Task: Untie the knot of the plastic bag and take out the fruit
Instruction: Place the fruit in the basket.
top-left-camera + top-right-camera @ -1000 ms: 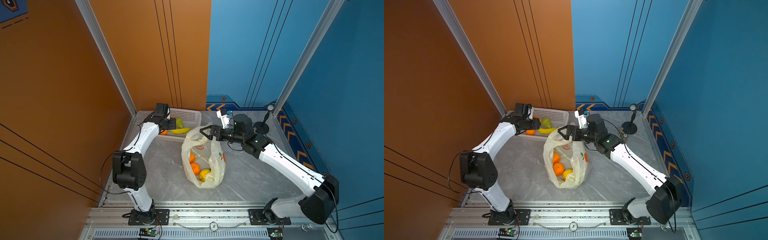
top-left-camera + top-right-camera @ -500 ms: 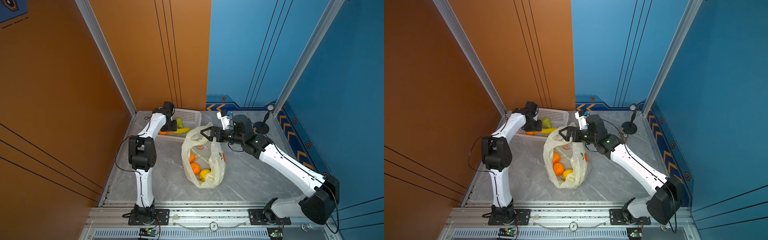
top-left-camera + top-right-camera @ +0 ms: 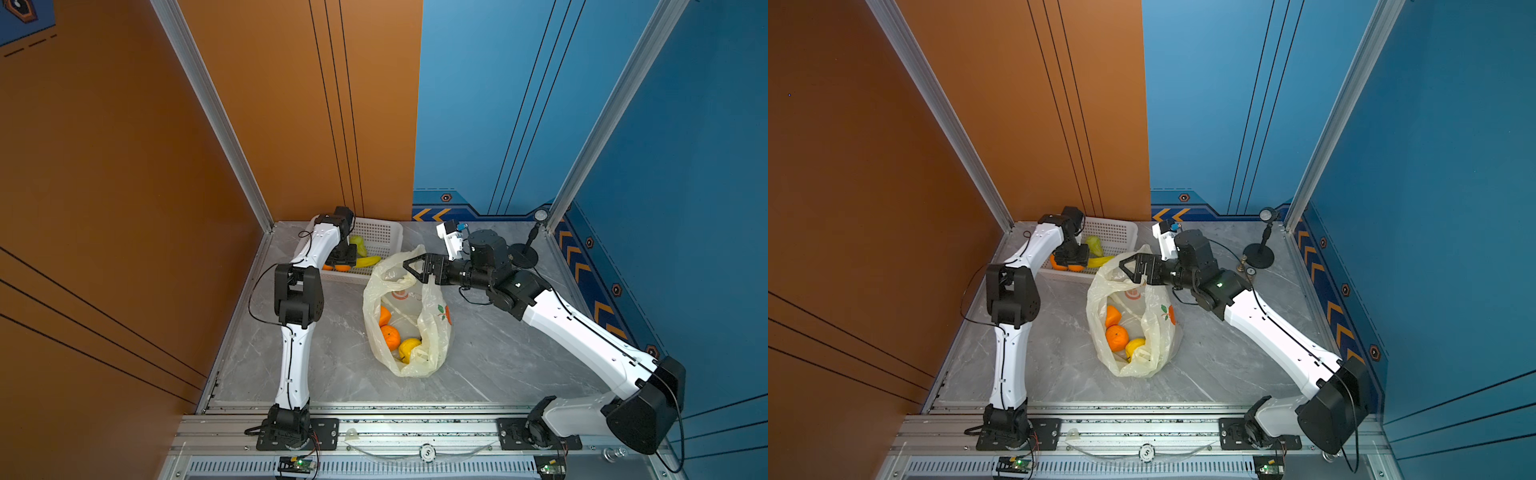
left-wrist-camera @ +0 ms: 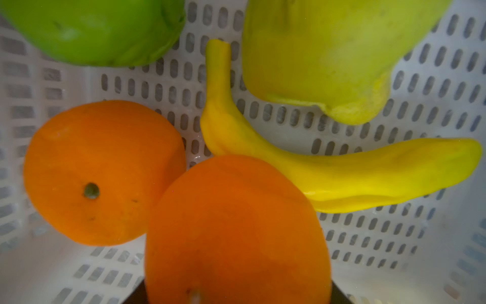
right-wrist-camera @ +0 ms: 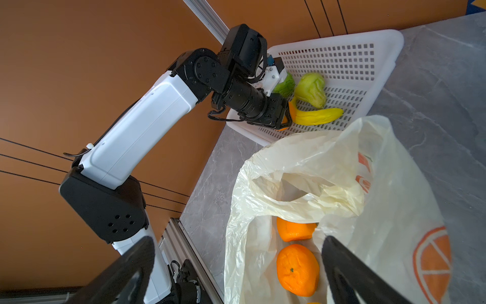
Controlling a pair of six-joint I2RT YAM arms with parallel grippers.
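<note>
Lengthwise, the plastic bag runs near-to-far, mouth toward wide-spread right fingers; left fingers clasp an orange.

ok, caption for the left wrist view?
Left pincer holding an orange in the white perforated basket, beside a second orange, banana, pear and green apple.

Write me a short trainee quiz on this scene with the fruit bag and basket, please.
1. True or false: the thin pale-yellow plastic bag is knotted shut.
2. Which lies in the white perforated plastic basket? A) curved yellow banana B) bunch of purple grapes C) red strawberry
3. Which hand stands open at the bag's mouth?
Key: 1 false; 2 A; 3 the right hand.
</note>
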